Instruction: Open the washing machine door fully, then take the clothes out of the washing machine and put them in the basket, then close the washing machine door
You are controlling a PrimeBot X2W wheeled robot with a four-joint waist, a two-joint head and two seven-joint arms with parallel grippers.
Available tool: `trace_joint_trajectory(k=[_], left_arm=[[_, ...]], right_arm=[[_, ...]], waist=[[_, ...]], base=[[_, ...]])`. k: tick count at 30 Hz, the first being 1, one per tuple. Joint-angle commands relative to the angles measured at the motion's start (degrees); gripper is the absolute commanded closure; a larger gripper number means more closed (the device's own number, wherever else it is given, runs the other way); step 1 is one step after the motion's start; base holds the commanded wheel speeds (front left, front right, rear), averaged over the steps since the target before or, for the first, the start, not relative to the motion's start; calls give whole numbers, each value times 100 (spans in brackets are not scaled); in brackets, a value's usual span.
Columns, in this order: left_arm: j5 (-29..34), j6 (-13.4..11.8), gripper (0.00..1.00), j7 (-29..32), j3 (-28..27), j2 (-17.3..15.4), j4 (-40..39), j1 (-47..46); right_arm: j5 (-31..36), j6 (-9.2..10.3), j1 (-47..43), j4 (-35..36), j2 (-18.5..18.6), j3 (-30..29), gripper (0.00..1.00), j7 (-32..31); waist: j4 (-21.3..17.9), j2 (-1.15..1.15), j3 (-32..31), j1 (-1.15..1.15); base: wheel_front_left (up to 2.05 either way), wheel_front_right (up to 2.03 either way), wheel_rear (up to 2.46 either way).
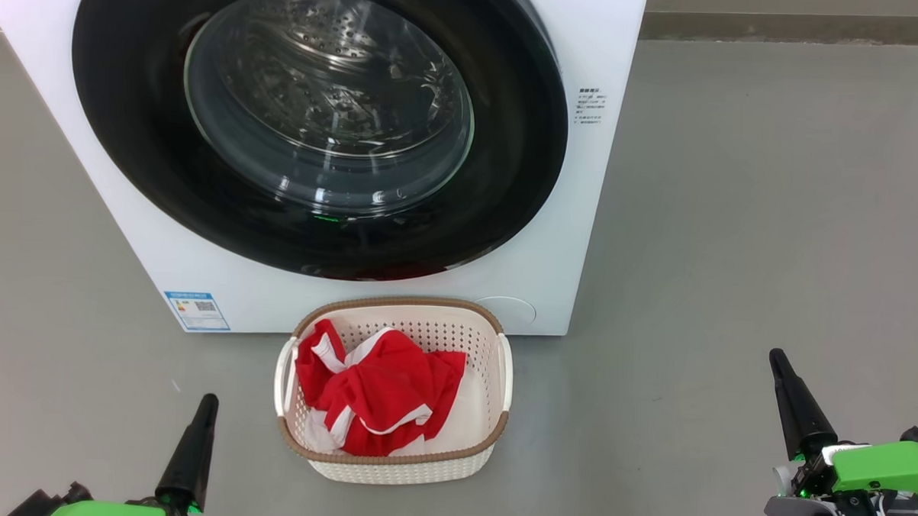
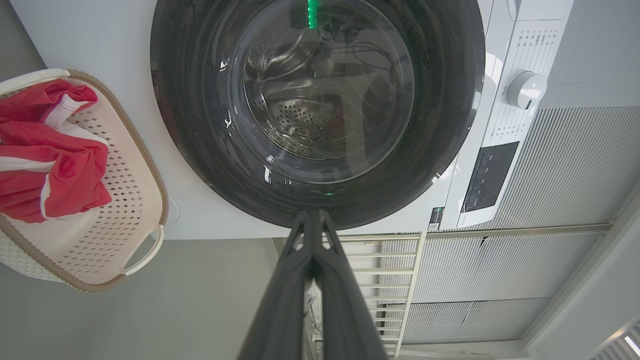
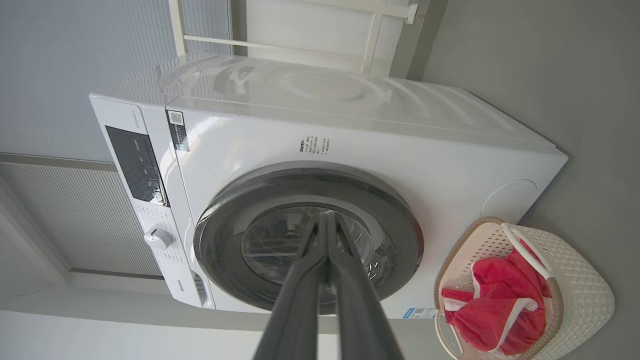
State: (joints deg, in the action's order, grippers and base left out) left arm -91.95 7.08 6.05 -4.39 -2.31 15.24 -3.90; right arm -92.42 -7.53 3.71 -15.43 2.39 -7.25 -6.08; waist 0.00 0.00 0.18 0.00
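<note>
The white washing machine (image 1: 598, 217) stands ahead with its round black door (image 1: 128, 124) lying flat against its front; the steel drum shows through the glass window (image 1: 327, 101). In front of it on the floor sits the cream basket (image 1: 501, 366) holding the red clothes (image 1: 381, 396) with white trim. My left gripper (image 1: 208, 399) is at the lower left, shut and empty, well apart from the basket. My right gripper (image 1: 776, 355) is at the lower right, also shut and empty. Both wrist views look along shut fingers (image 2: 312, 215) (image 3: 325, 216) at the door.
Grey floor (image 1: 735, 222) spreads around the machine and basket. A control panel and white dial (image 2: 525, 89) sit on the machine's top edge. A white metal rack (image 2: 390, 270) and ribbed wall panels stand beside and behind the machine.
</note>
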Motion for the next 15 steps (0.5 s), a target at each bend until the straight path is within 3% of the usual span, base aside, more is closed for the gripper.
trace_joint_trajectory(k=[1, 15], left_arm=[[-25, 41, 100, 40, -208, -64, -120, -229], [-23, 41, 100, 42, -211, -63, -120, -229]], right_arm=[[19, 4, 246, 141, 59, 81, 100, -34], [21, 4, 247, 141, 57, 78, 100, -36]], waist=[[0, 0, 0, 0], [0, 0, 0, 0]], base=[[0, 0, 0], [0, 0, 0]])
